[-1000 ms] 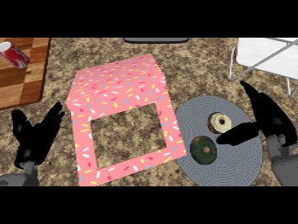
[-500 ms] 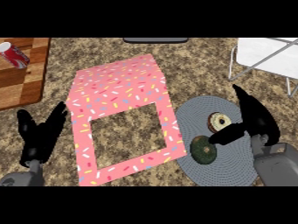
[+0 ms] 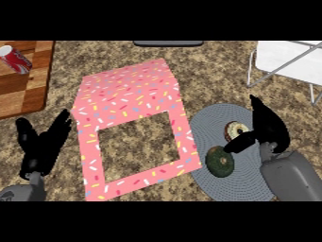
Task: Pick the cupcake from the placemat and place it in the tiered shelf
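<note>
The right hand [image 3: 268,126] rises from its grey forearm [image 3: 294,178] at the lower right, fingers straight and pointing up the view, thumb jutting out to the left. The left hand [image 3: 43,144] rests open at the lower left — fingers up and spread, thumb apart on the left — above its grey wrist [image 3: 20,192].

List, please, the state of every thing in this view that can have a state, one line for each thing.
Red soda can: standing upright on the wooden board.
Round brown cupcake: on the grey round placemat, not held.
Dark green avocado: on the placemat, not held.
Right robot hand: open, beside the cupcake.
Left robot hand: open, resting.
White tiered shelf: partly in view; contents cannot be told.
</note>
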You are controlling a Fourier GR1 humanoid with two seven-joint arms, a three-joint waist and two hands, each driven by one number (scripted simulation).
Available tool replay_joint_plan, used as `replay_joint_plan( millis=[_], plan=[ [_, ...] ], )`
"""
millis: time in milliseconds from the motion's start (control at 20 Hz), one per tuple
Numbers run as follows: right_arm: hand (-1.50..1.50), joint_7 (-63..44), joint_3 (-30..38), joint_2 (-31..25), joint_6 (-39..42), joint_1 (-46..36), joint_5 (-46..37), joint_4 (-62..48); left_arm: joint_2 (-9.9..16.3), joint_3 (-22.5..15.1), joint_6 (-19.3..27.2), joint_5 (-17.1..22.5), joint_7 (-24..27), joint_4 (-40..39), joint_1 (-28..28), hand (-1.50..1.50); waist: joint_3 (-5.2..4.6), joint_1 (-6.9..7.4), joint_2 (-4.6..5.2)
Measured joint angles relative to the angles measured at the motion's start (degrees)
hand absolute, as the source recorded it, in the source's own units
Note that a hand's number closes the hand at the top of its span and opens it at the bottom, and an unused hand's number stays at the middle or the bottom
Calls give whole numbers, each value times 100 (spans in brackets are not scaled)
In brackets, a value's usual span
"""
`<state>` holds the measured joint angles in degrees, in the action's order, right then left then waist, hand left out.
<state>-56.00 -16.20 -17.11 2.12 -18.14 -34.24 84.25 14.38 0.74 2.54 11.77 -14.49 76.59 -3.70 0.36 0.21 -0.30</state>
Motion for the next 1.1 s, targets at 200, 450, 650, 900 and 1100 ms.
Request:
replay_joint_plan(
  millis=[200, 450, 650, 900, 1100],
  plan=[
    [-150, 368, 174, 59, -123, 31, -202, -290, -61, 1, 47, -110, -86, 141, 25, 0, -8, 2, -11],
    [-150, 835, 459, 255, -301, -171, -366, -822, -177, 54, 34, -186, -89, 115, -1, 0, -12, 2, -8],
    [-150, 1034, 507, 470, -441, -224, -541, -1041, -139, 147, -37, -204, -198, 150, -19, 0, -25, -1, -15],
    [150, 1525, 273, 415, 212, -368, -436, -1437, -203, 119, 3, -275, -196, 244, 51, 0, -39, 36, -15],
    [150, 1831, 284, 583, 303, -396, -439, -1532, -211, 188, -86, -274, -153, 241, 97, 0, -36, 11, -16]
  ],
)
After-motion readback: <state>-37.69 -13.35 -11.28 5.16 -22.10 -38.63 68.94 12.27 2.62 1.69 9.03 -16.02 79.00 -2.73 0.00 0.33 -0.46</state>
